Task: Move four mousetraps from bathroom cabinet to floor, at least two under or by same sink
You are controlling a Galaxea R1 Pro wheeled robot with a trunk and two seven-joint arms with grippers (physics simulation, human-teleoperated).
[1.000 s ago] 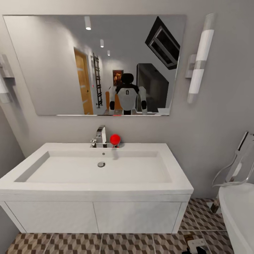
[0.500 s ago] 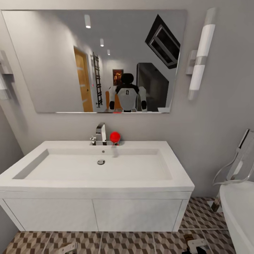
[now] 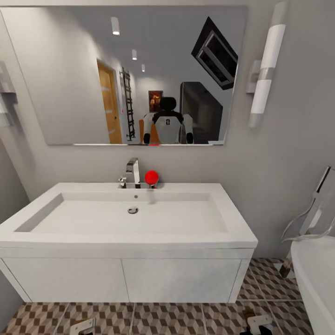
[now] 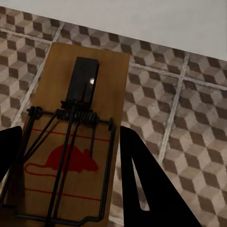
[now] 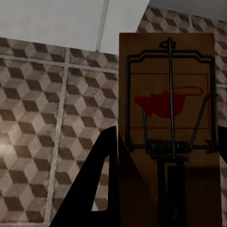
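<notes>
Tan board, left: a flat rectangular wooden mousetrap (image 4: 71,142) with black wire spring and a red mouse print sits between the black fingers of the left gripper (image 4: 71,189), which is clenched on it – held flat over the cube-patterned brown, beige and white floor tiles (image 4: 189,118), ready for setting down.
Tan board, right: a second mousetrap of the same make (image 5: 168,113) is grasped in the right gripper (image 5: 161,189) – one dark finger (image 5: 101,179) shows beside the board, the other at the right edge of the view.
Sink: the wide white rectangular basin (image 3: 130,218) on its white wall-hung vanity (image 3: 125,279) fills the head view, with a chrome tap (image 3: 132,173) and a small red ball-shaped object (image 3: 151,177) behind it.
Why here: the robot faces the sink squarely, so both traps hang just before its base, where the task wants at least two.
Floor edge: small tan and dark shapes (image 3: 83,327) (image 3: 258,322) at the lower rim of the head view are probably the held traps and grippers; too cropped to be sure.
Step in hand: likely lowering and releasing both traps beside the vanity.
Mirror: the large wall mirror (image 3: 70,70) reflects the robot's white and black trunk.
</notes>
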